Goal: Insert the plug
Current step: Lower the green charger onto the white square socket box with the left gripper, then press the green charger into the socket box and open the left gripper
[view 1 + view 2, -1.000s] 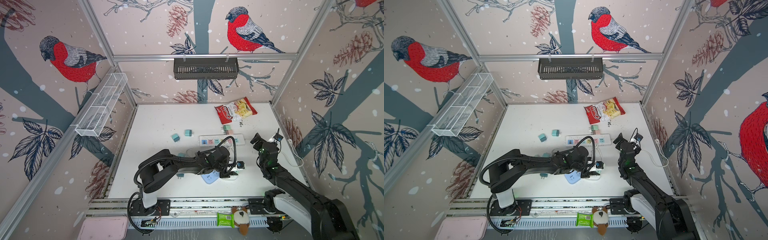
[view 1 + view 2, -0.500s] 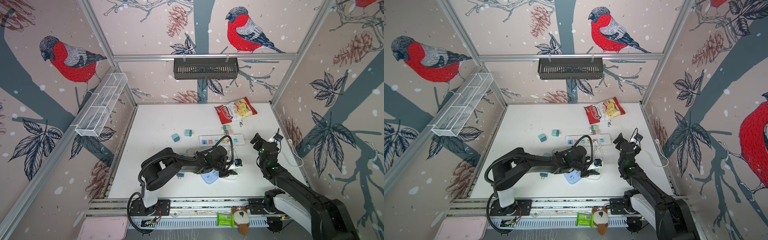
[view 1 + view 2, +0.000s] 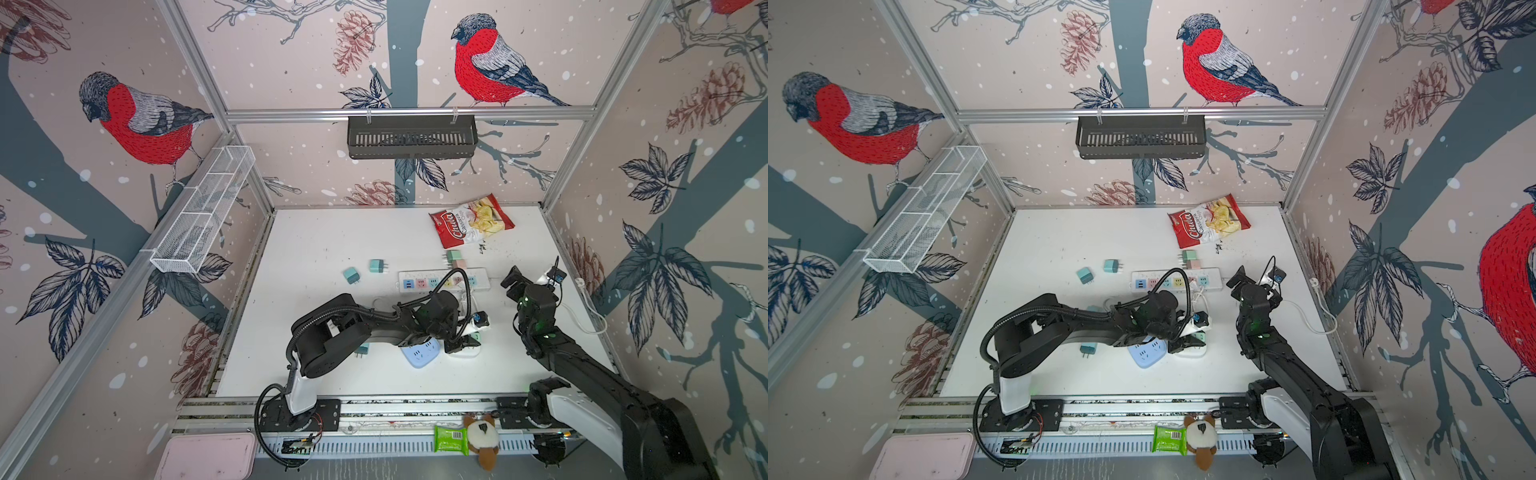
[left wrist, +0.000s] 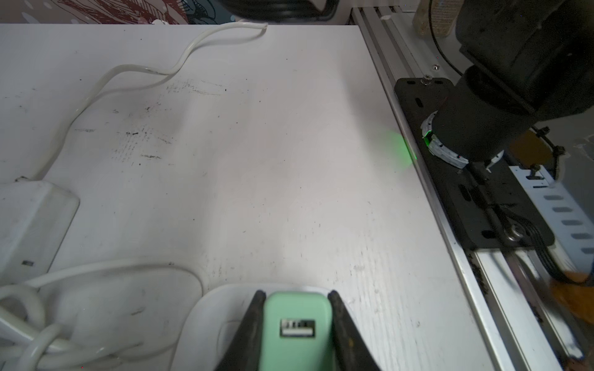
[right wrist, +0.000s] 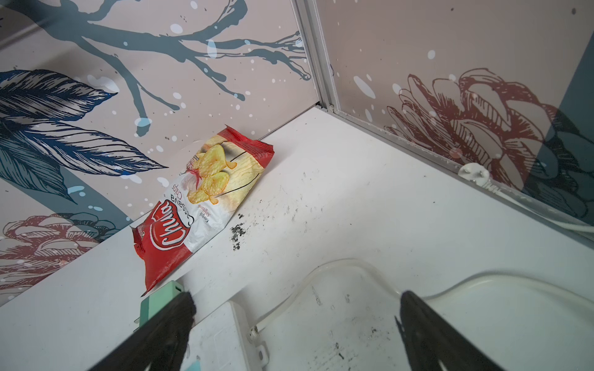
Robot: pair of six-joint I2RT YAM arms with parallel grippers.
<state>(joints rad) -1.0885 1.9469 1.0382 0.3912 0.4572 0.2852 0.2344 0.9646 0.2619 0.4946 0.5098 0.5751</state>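
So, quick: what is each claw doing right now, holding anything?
Left claw: closed on the green plug.
Right claw: open, holding nothing.

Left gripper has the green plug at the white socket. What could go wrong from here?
1. The plug in the left gripper hides its prongs, so alignment with the socket cannot be checked; it may jam or tilt.
2. The socket lies loose, and the open right gripper is not bracing it; pushing may slide it.
3. The coiled cable beside it might snag.
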